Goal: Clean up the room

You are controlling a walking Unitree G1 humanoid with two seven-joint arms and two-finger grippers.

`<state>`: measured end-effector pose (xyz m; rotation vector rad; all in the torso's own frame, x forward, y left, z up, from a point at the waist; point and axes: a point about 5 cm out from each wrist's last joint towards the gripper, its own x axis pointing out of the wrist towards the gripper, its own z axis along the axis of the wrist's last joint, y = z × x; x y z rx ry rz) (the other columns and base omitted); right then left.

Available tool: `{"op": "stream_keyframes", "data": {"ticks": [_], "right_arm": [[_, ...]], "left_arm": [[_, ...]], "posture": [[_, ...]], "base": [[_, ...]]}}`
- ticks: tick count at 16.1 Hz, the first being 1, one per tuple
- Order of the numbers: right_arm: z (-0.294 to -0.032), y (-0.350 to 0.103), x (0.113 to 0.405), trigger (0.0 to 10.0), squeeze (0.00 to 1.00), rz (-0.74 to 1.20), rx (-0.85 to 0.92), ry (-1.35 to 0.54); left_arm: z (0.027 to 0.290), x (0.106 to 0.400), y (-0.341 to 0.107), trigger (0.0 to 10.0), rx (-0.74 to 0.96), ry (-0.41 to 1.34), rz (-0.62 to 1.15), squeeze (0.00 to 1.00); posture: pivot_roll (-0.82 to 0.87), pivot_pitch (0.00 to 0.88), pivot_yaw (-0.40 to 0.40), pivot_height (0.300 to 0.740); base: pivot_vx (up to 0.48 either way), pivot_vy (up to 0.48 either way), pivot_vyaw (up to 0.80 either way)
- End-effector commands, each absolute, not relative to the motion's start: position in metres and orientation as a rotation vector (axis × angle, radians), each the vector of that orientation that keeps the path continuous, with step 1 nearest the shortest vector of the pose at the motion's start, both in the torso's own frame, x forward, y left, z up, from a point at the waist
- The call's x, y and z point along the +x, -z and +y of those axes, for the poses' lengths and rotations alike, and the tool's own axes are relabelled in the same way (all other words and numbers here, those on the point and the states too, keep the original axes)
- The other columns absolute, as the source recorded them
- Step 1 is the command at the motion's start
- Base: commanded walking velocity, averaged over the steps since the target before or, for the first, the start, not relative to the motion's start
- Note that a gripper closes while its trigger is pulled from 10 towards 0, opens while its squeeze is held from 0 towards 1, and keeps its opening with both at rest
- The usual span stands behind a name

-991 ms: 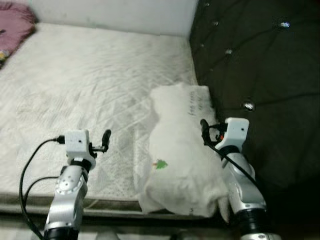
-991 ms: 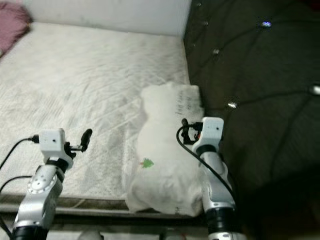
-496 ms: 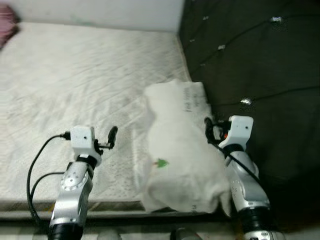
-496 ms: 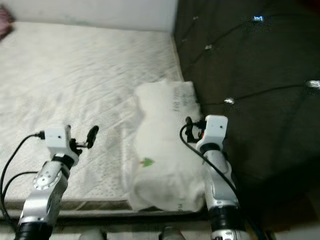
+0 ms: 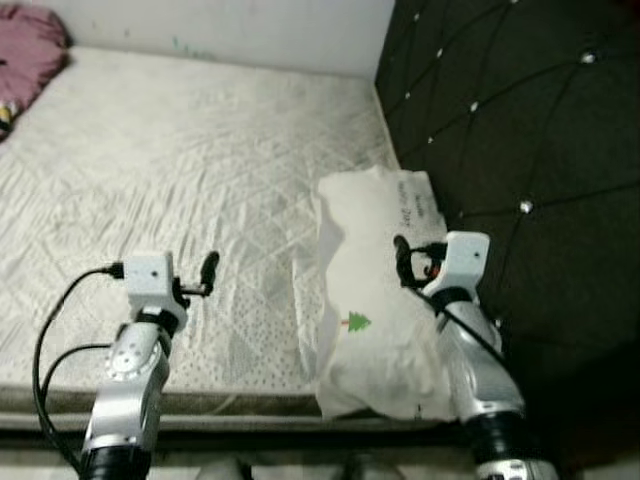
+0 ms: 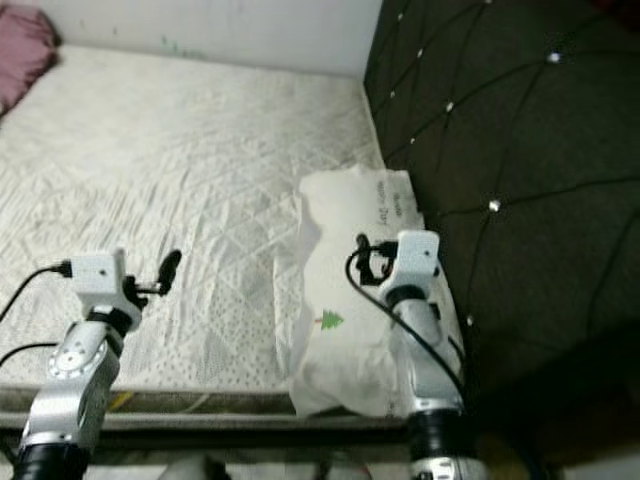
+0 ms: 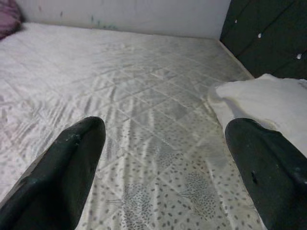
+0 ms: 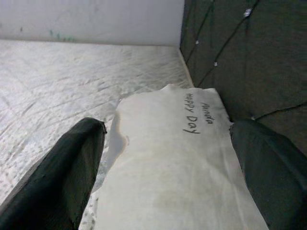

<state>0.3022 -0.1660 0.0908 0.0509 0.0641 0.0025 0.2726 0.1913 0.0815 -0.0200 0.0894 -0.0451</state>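
Observation:
A white pillow [image 5: 375,290] with a small green tree print and dark lettering lies on the right side of the bare quilted mattress [image 5: 180,170], against the dark tufted headboard [image 5: 510,130]. My right gripper [image 5: 403,262] hovers open well above the pillow [image 8: 172,158], nothing between its fingers [image 8: 62,177]. My left gripper [image 5: 208,272] hangs open over the mattress [image 7: 144,120] left of the pillow [image 7: 268,103], also empty.
A pink cushion or blanket [image 5: 30,55] sits at the far left corner of the mattress. A white wall [image 5: 230,25] runs along the far side. The mattress front edge [image 5: 200,400] is close below my arms.
The camera has shifted, so the whole scene slid right and the pink cushion came back into view. Both grippers hold about the same pose, open and empty.

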Motion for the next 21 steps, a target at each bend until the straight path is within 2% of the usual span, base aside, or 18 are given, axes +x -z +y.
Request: {"op": "stream_keyframes", "data": {"ticks": [1,7,9,21], "right_arm": [[-0.1691,-0.0872,0.3013,10.0,0.0,0.08,0.047,0.012],[-0.1691,-0.0859,0.3018,10.0,0.0,0.087,0.046,0.015],[-0.1694,-0.0852,0.3021,10.0,0.0,0.088,0.047,0.016],[-0.1689,-0.0847,0.3035,10.0,0.0,0.09,0.045,0.015]], "left_arm": [[0.1867,0.2725,-0.0801,10.0,-0.016,0.067,0.099,0.0],[0.1858,0.2731,-0.0805,10.0,-0.013,0.076,0.097,0.0],[0.1853,0.2732,-0.0806,10.0,-0.012,0.077,0.095,0.0],[0.1842,0.275,-0.0817,10.0,-0.009,0.082,0.09,0.0]], "posture": [[0.02,0.042,-0.065,0.74],[0.02,0.045,-0.065,0.74],[0.02,0.045,-0.065,0.74],[0.02,0.049,-0.066,0.74]], "base": [[0.0,0.48,0.0],[0.0,0.48,0.0],[0.0,0.48,-0.58],[0.0,0.48,0.0]]}}
